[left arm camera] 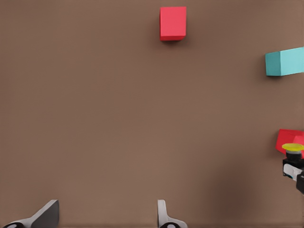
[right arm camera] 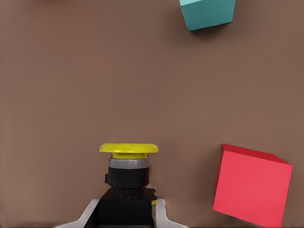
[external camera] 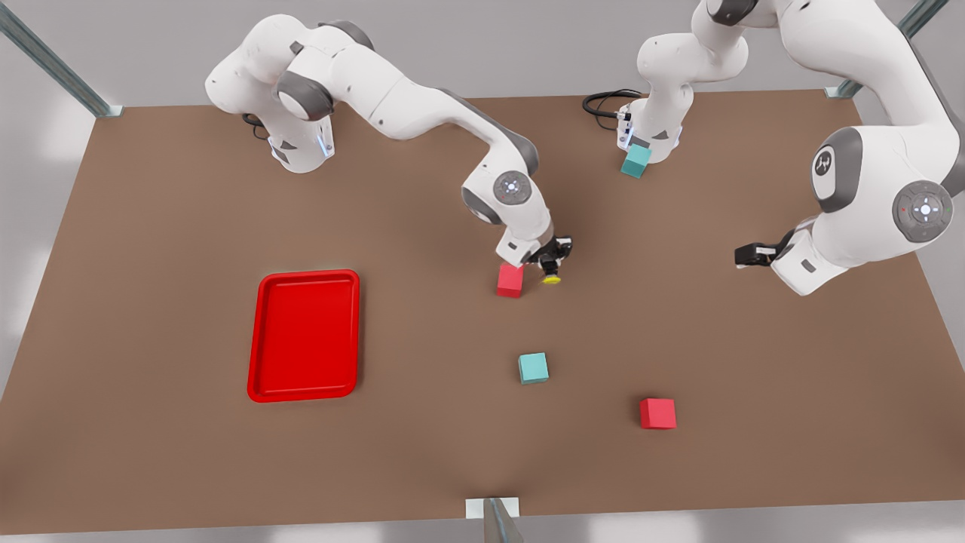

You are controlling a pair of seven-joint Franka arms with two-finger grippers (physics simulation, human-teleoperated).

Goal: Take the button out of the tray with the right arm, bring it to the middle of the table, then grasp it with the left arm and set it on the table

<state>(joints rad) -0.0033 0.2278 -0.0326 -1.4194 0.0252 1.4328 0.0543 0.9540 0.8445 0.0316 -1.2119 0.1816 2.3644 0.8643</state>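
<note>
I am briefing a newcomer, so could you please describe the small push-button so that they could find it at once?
Start at the flat brown tabletop and find the white jointed arm reaching to its middle, well to the front view's right of the shallow red tray. At that arm's tip the right gripper has its jaws shut on the button. Unlike the red cube beside it, it is smaller, with a black body and round yellow cap.

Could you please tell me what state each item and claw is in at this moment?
Button: held by the right claw, off the tray, beside a red cube.
Right claw: shut on the button, mid-table.
Left claw: open, holding nothing, waiting at the front view's right.
Tray: holds nothing.
</note>
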